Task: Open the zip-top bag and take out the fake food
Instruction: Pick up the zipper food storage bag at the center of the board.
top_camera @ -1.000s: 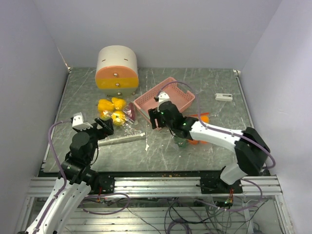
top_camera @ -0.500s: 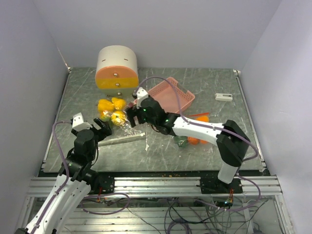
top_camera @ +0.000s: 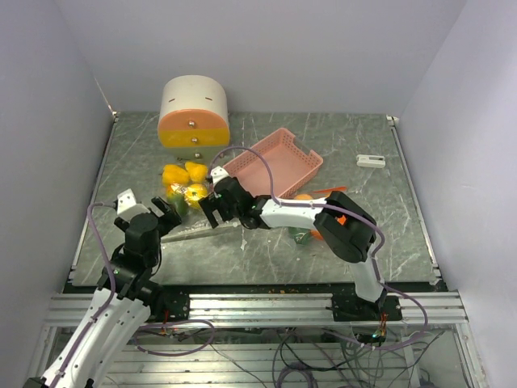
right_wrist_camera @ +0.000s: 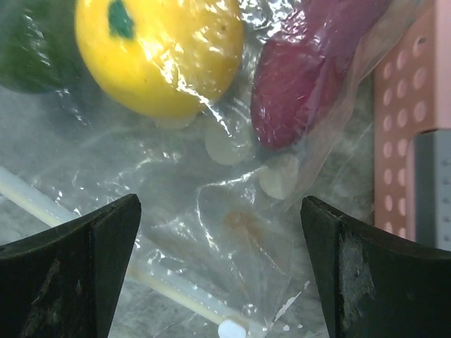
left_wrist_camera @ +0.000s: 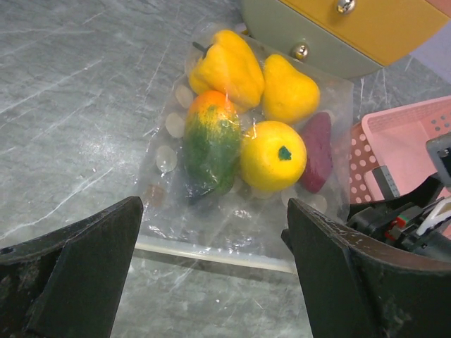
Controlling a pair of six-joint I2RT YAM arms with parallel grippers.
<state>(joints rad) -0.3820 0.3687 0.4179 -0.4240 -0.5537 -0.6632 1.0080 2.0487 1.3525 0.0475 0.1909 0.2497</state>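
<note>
Two empty, wide-spread grippers: right gripper (right_wrist_camera: 218, 271) low over the zip-top bag (left_wrist_camera: 232, 218) near its seal strip (right_wrist_camera: 163, 280), left gripper (left_wrist_camera: 211, 236) facing it. Inside, flat beside the pink basket (left_wrist_camera: 412, 134), the fake food (left_wrist_camera: 243, 123). Opening step, seemingly; next, pinch opposite lips and pull.

Fake food (left_wrist_camera: 271, 155) inside bag (left_wrist_camera: 211, 229), basket (top_camera: 279, 158) right

One bag (left_wrist_camera: 211, 229), five fake-food pieces (left_wrist_camera: 273, 155) inside.
</note>
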